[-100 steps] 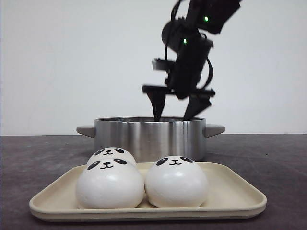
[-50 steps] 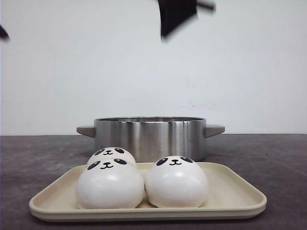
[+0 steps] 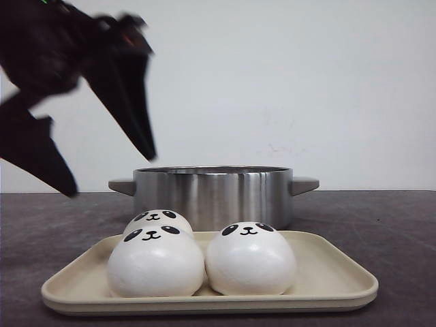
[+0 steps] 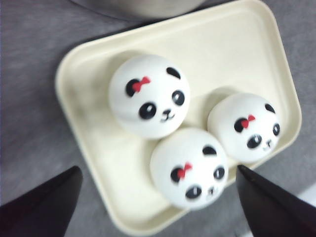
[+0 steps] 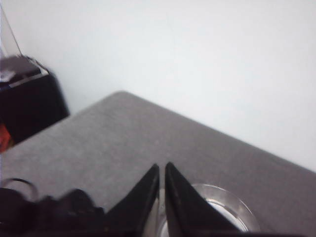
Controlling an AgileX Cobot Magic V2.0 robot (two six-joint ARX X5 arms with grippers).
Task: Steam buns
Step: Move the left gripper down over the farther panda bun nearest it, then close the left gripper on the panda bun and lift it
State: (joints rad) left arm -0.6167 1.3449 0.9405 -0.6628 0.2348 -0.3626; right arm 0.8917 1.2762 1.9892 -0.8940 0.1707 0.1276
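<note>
Three buns (image 4: 190,133): we see them clustered touching on the cream tray (image 3: 327,272), staged just in front of the steel pot (image 3: 212,194).
Left gripper (image 3: 109,170): spread wide, empty, angled down at ten o'clock of the tray.
Right gripper (image 5: 162,197): fingers pressed together, gripping nothing, raised high.

Three panda buns (image 4: 190,128) on a cream tray (image 4: 89,143), left pincer (image 4: 158,202) wide apart.

Bare lab: white wall (image 3: 306,82), grey table (image 3: 395,218)
</note>
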